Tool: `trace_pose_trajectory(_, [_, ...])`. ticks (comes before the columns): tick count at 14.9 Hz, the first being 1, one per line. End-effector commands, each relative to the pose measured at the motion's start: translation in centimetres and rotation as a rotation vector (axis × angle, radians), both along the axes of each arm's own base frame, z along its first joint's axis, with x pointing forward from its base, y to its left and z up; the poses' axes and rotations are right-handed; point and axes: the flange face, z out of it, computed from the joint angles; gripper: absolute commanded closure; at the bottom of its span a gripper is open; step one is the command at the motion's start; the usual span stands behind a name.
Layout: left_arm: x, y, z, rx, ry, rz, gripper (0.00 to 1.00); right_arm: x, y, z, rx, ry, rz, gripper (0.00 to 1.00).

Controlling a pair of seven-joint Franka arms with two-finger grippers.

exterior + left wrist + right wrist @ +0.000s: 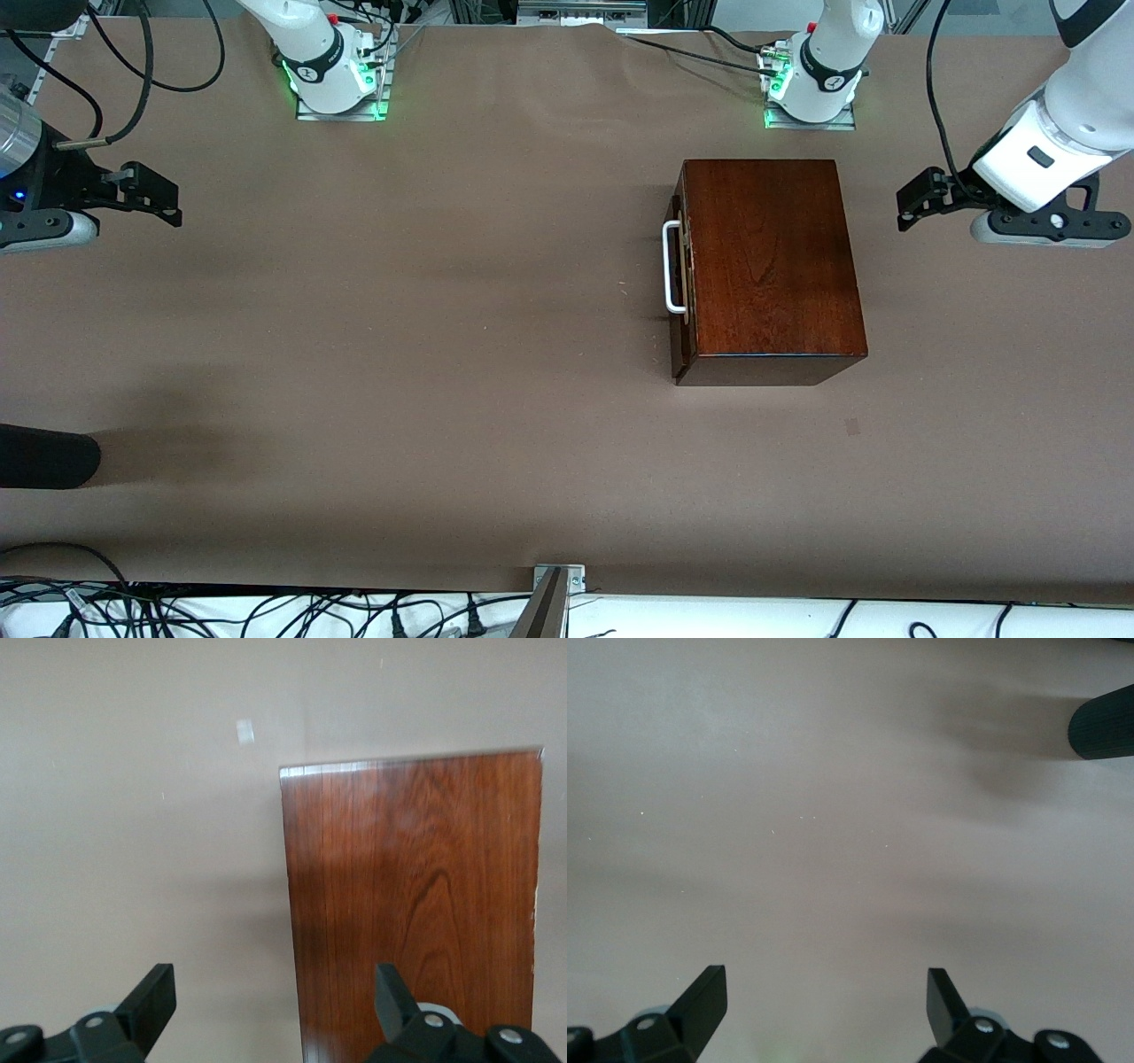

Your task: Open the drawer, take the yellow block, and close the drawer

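Hovering wide open and empty, left end effector [275, 1001] and right end effector [826, 1001]

You're looking at a robotics lab bench. Brown paper covering [399, 354] spans the whole table. Two white arm bases [332, 66] [815, 84] sit bolted on metal plates at 11 and 1 o'clock, green status lights glowing. Black cables [159, 62] loop at 10 o'clock; more cable tangle [266, 616] lies along the 7 o'clock edge. An aluminium frame bracket [558, 580] stands at 6 o'clock.
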Motion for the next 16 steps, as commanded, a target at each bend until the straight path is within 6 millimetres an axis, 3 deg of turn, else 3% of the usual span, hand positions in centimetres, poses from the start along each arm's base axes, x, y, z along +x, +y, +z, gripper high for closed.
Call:
trace_pose_trajectory(1, [-0.6,-1.7,0.0,-0.017,0.067,-0.020,0.00,0.0,0.1,0.3,0.005,-0.010,0.003,0.00])
trace_pose_trajectory(2, [-0.6,-2.6,-0.3,-0.014,0.076,-0.034,0.00,0.0,0.1,0.3,0.005,-0.010,0.003,0.00])
trace_pose_trajectory(8, [1.5,-3.9,-0.1,-0.027,0.073,-0.078,0.00,-0.1,0.1,0.4,0.005,-0.011,0.003,0.00])
trace_pose_trajectory(9, [1.4,-4.9,-0.5,-0.030,0.080,-0.089,0.00,0.0,0.1,0.3,0.005,-0.010,0.003,0.00])
trace_pose_trajectory(11, [1.1,-8.2,-1.1,-0.031,0.085,-0.140,0.00,0.0,0.1,0.3,0.005,-0.010,0.003,0.00])
trace_pose_trajectory(14, [1.2,-15.0,-2.5,-0.038,0.045,-0.172,0.00,0.0,0.1,0.3,0.005,-0.010,0.003,0.00])
trace_pose_trajectory(16, [1.4,-19.0,-4.9,-0.022,0.065,-0.109,0.00,0.0,0.1,0.3,0.005,-0.010,0.003,0.00])
